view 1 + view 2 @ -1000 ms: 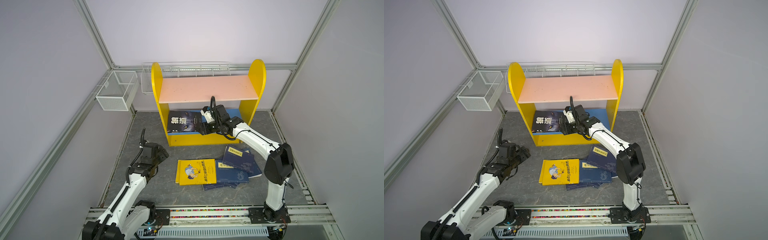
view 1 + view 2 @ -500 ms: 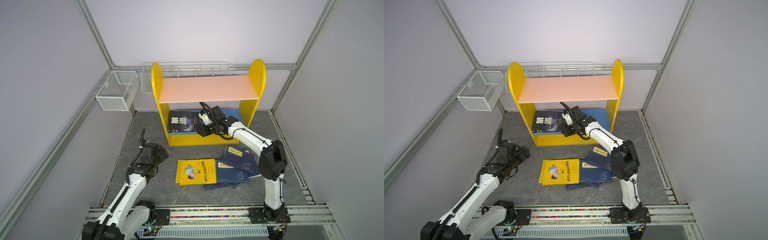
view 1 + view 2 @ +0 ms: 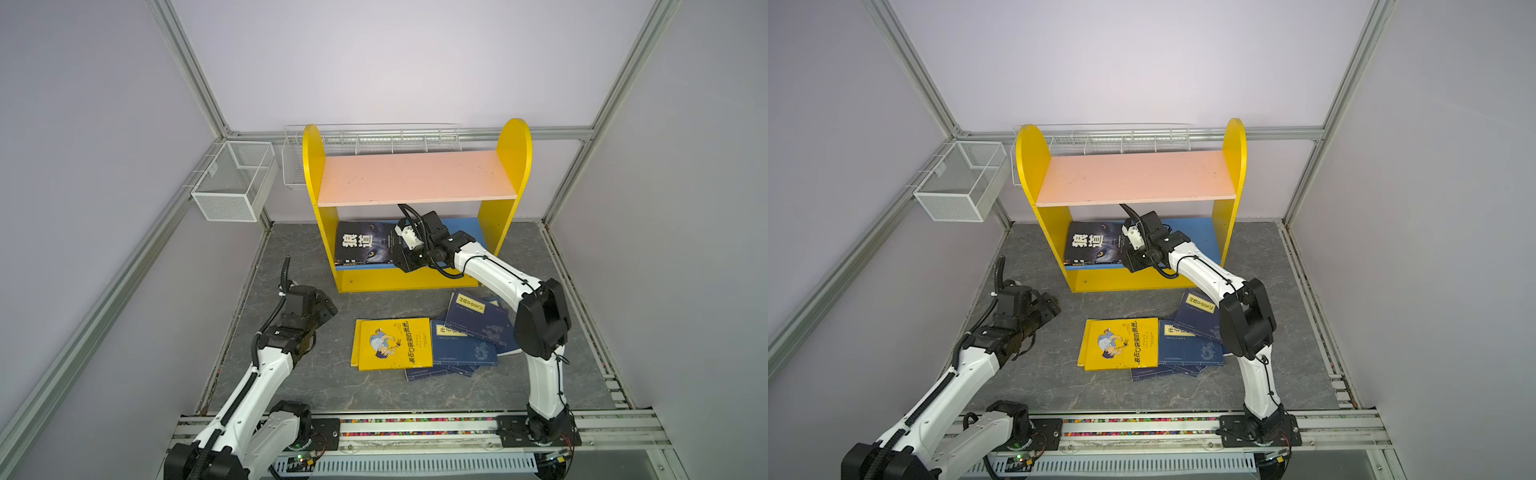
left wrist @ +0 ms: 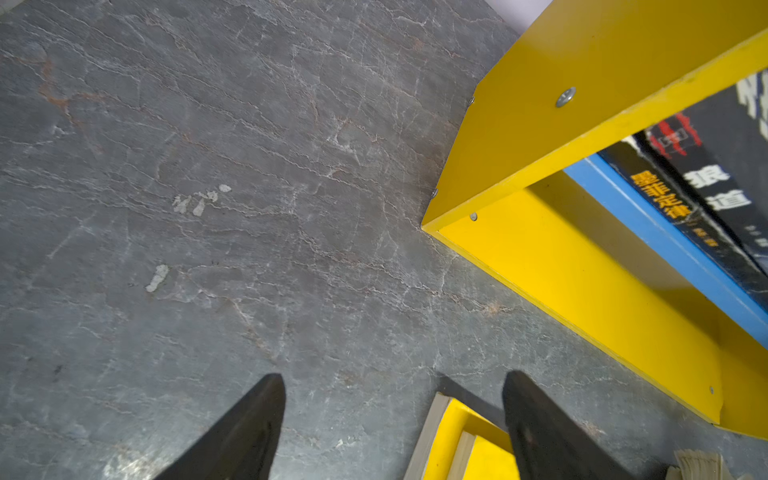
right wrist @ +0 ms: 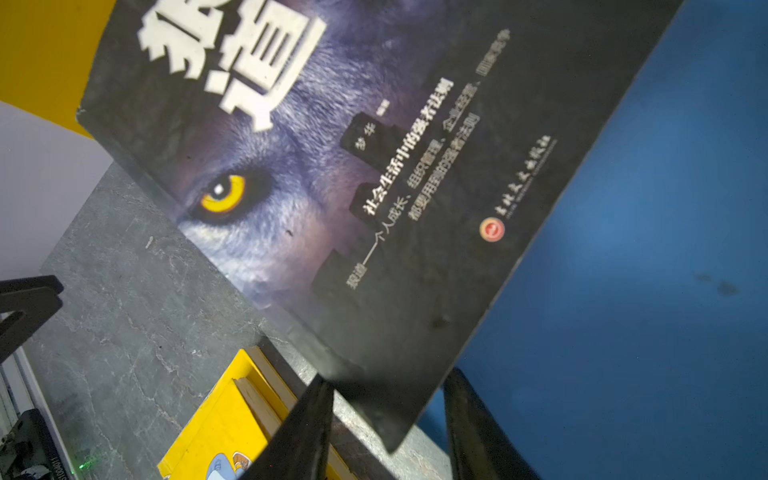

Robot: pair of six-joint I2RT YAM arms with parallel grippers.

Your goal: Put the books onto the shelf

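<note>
A: Books, where?
B: Wolf-cover book (image 3: 365, 245) lies flat, face up, on the shelf's (image 3: 312, 166) blue lower board (image 3: 467, 227), left half. It sits on a 2nd black book (image 4: 660, 203) w/ orange characters. Both are under the pink upper board (image 3: 415, 178).
A: Others?
B: On the tabletop (image 3: 374, 303) in front of the shelf. Two yellow books (image 3: 395, 343) are stacked. The navy books (image 3: 465, 345) are fanned in an overlapping pile touching the yellow stack's right edge.
A: R hand?
B: R hand (image 5: 386, 376) is at the wolf-cover book's front right corner, below the pink board. In the wrist view its fingers (image 5: 307, 419) stand apart w/ that corner between them. Contact w/ either finger can't be told.
A: L hand?
B: L hand (image 4: 394, 375) hovers over grey tabletop, off the shelf's left front corner, well apart from the shelved books. Fingers are spread wide. A corner of the yellow stack shows just beside one fingertip.
A: Surroundings?
B: White wire baskets (image 3: 232, 183) hang on the frame, left of and behind the shelf.
</note>
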